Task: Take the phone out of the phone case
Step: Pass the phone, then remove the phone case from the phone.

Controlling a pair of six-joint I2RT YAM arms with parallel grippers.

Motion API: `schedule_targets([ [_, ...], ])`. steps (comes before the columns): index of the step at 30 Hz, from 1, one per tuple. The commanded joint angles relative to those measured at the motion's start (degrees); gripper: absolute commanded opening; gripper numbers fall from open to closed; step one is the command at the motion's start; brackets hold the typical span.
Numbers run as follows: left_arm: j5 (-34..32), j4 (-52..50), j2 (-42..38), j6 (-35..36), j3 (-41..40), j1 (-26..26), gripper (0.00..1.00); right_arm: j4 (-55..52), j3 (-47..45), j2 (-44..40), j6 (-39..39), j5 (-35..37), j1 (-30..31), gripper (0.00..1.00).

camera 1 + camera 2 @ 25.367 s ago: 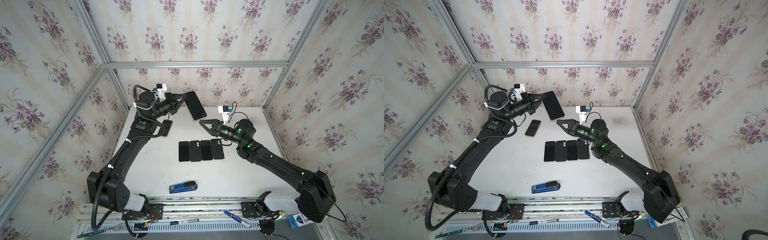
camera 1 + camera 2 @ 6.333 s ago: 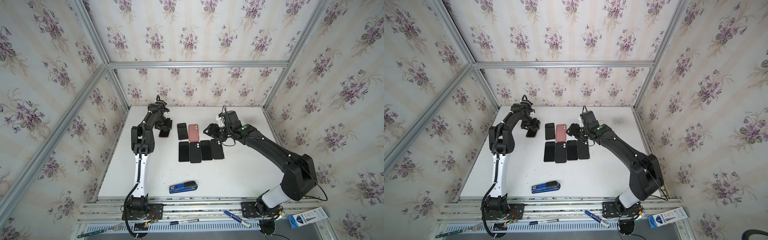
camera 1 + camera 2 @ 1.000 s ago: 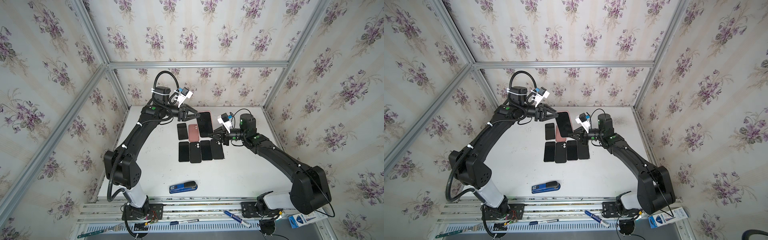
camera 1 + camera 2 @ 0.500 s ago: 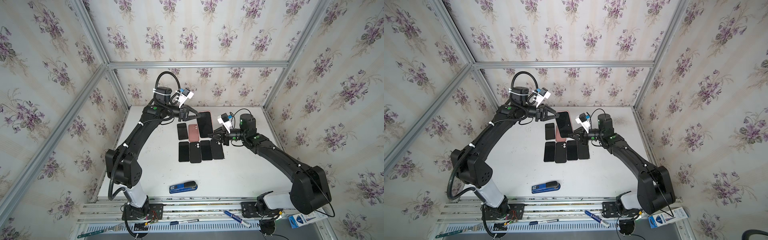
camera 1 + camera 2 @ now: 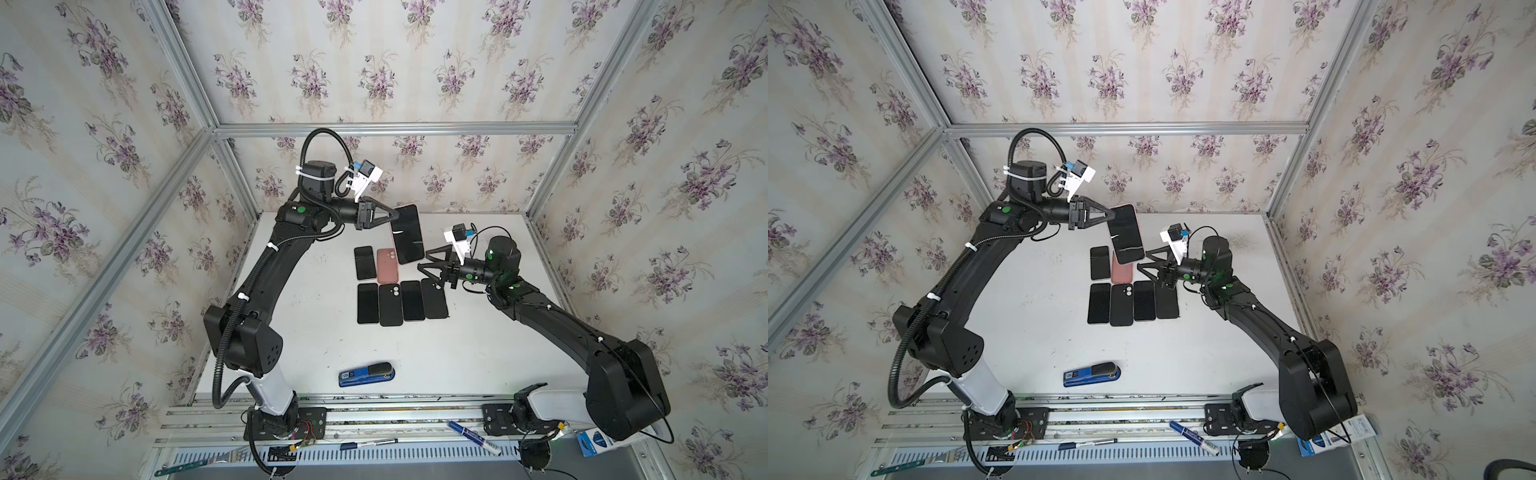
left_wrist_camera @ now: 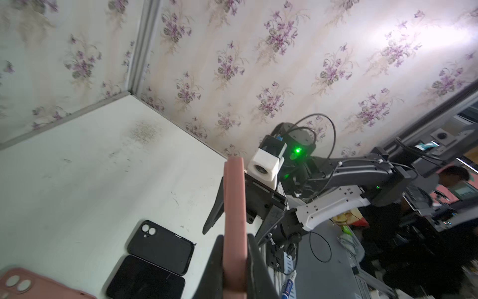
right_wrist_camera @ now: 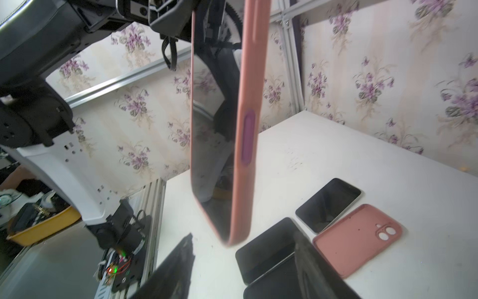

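Floral wallpaper, white tabletop | left hand clamped pink-cased phone aloft | right hand gaped beside it | skinny edge grip, might've slipped and dropped

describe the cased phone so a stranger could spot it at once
Start at the white table, then the left gripper raised over its far side. The phone hangs from it, screen showing. Unlike the phones and empty case lying flat below, it is in the air and wears a pink case.
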Motion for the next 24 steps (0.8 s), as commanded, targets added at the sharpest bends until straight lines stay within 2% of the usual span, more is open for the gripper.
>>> schedule_targets([
  [1,-11.21,2.7,-1.21,-8.35,2.54,0.72,0.0,7.15,-0.34,-1.95,10.07,10.85,-0.29,0.69],
  [3,-16.32,5.89,-2.41,-14.74,2.36,1.63,0.0,6.76,0.33,-3.24,15.66,14.63,-0.46,0.7],
  [6,-22.24,18.23,-5.7,-28.42,-3.23,3.3,0.0,2.6,3.2,-4.94,24.0,19.44,-0.53,0.7],
  [9,-27.86,29.09,-7.92,-41.62,-8.54,4.07,0.0,-3.34,8.55,-4.51,30.16,17.86,-0.48,0.72],
  [13,-30.31,34.17,-7.11,-55.08,-8.97,3.91,0.0,-2.65,11.55,-2.53,40.63,16.4,-0.15,0.72],
  [17,-32.21,39.13,-7.77,-63.74,-11.74,3.34,0.0,6.11,9.75,-1.5,47.87,18.09,1.65,0.72],
  [24,-35.43,43.76,-10.57,-69.85,-17.31,1.73,0.0,16.34,11.48,4.01,57.34,19.53,4.52,0.71],
])
